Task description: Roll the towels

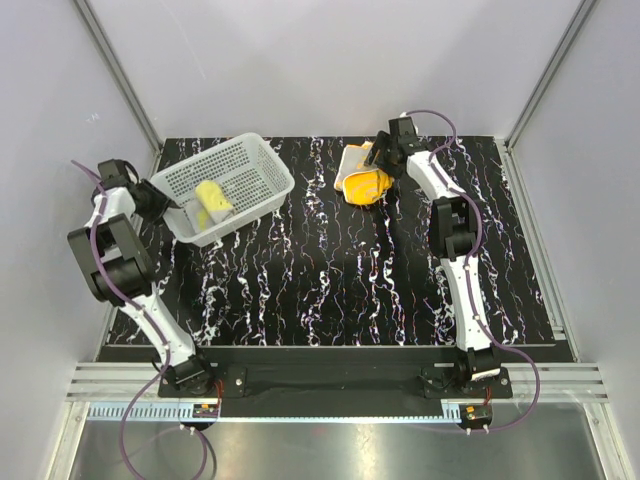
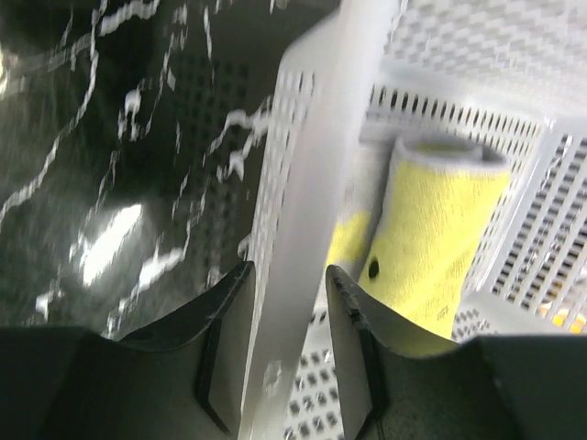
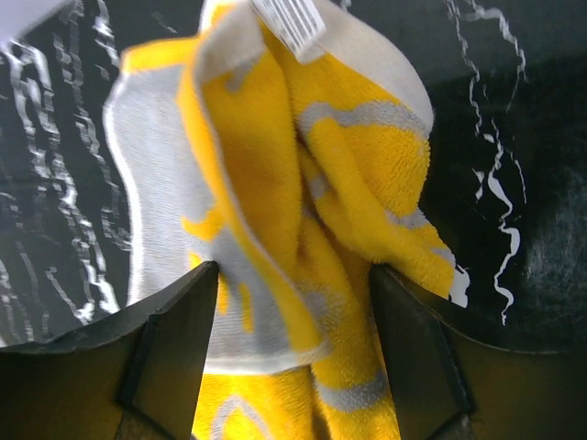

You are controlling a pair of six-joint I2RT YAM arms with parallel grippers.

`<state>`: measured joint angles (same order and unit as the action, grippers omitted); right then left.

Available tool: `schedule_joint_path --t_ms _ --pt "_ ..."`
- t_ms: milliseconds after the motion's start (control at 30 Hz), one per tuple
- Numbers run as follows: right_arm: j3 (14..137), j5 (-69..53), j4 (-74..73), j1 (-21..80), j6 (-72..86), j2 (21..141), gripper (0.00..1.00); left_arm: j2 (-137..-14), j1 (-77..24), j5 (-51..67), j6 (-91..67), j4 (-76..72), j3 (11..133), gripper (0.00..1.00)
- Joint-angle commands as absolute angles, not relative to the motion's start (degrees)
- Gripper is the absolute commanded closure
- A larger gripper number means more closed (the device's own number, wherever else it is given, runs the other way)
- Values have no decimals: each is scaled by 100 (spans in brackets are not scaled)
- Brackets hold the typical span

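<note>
The pale yellow towel (image 1: 212, 200) lies rolled inside the white mesh basket (image 1: 270, 165); the left wrist view shows the yellow towel (image 2: 431, 238) as a roll against the far mesh wall. My left gripper (image 2: 289, 275) is shut on the basket's near wall (image 2: 312, 165), one finger outside and one inside. The orange towel (image 1: 365, 183) lies bunched at the back of the table, its paler back showing. My right gripper (image 3: 293, 275) straddles the orange towel (image 3: 303, 183), and both fingers press into the cloth.
The basket stands at the back left of the black marbled table (image 1: 330, 280). A white label tag (image 3: 289, 23) sticks out of the orange towel's far end. The enclosure's pale walls rise close behind and beside the table.
</note>
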<state>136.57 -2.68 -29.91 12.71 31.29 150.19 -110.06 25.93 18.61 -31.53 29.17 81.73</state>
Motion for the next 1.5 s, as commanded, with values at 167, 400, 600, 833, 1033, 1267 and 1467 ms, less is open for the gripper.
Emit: schedule_joint_path --t_ms 167,400,600,833,1033,1267,1467 --pt "13360 -299 -2619 1336 3041 14432 26 -12216 2373 1863 -2972 3102 9930 57" --pt "12920 -290 -2470 1336 2918 13984 27 -13464 2171 1994 -2979 3656 12073 53" --pt "12665 -334 -2408 1327 2830 13685 27 -14132 1952 2416 -3374 3200 13068 49" --pt "12831 -308 -2540 1327 2848 13807 27 -13775 1775 2479 -3604 2646 13115 27" --pt "13332 -229 -2715 1327 2760 14237 28 -12782 1784 2417 -3323 2496 12016 17" --pt "13579 -290 -2786 1336 2821 14511 31 -12269 1828 2303 -3155 2346 11311 4" --pt "13509 -141 -2795 1336 2795 14590 30 -12629 1951 2329 -3041 2715 11926 1"
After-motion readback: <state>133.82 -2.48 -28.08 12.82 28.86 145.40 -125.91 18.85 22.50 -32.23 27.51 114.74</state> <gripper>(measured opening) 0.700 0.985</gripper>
